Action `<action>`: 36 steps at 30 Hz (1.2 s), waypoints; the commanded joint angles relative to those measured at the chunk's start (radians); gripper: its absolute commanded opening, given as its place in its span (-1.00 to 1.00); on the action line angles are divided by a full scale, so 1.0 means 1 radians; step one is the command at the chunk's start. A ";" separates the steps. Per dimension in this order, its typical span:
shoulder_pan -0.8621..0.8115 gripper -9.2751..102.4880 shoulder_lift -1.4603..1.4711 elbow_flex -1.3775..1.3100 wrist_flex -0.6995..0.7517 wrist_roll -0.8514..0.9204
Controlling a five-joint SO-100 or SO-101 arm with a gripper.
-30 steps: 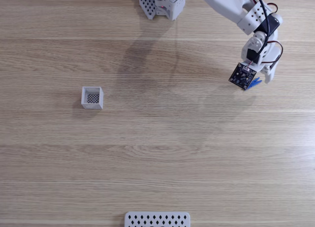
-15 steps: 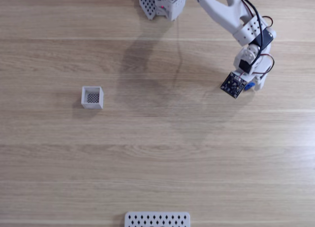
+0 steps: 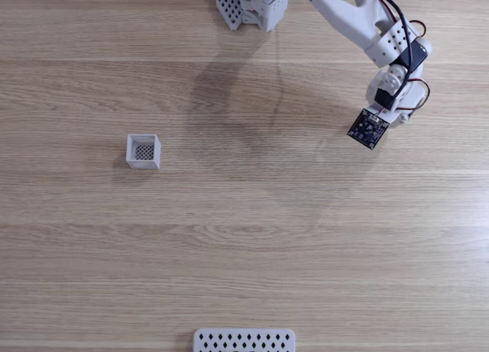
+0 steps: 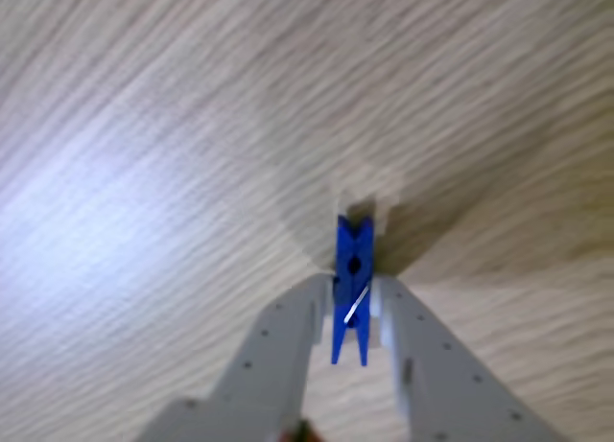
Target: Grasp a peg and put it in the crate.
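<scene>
One peg (image 4: pixel 352 290) is showing in the other view: a slim, bright blue plastic clothespin with a small round hole near its middle and a thin silvery wire spring crossing its lower half. It is standing lengthwise between the two grey fingers (image 4: pixel 273 351) of the tool (image 4: pixel 352 293), which are pressing against its sides, so the tool is clenching the peg. The peg's notched tip is pointing toward 12 o'clock, past the fingertips, over the blurred wood grain of the tabletop (image 4: pixel 144 154); whether the peg is touching the wood cannot be told. In the fixed view the one white arm (image 3: pixel 359 24) is reaching from its base at 12 o'clock toward 2 o'clock, and a small dark square board (image 3: pixel 367 129) on its wrist is covering the fingers and the peg from above. One crate (image 3: pixel 143 151), a small white square open-topped box with a dark perforated bottom, is sitting toward 9 o'clock on the tabletop, well apart from the arm. One flat white perforated panel (image 3: pixel 244 340) is lying at 6 o'clock, at the bottom edge of the fixed view.
</scene>
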State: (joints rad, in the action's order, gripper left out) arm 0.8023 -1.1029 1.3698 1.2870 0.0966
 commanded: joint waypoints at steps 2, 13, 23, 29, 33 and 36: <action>-0.103 -0.85 -0.403 0.150 -0.080 0.204; -0.617 -0.85 -1.282 0.890 -0.646 1.379; -1.220 -0.85 -1.173 1.328 -1.474 1.738; -1.374 -0.85 -0.996 1.339 -1.690 1.537; -1.396 -0.85 -0.916 1.267 -1.697 1.420; -1.396 -0.85 -0.856 1.230 -1.695 1.413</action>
State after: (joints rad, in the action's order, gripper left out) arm -0.5783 -1.9742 2.7243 -0.3666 1.5401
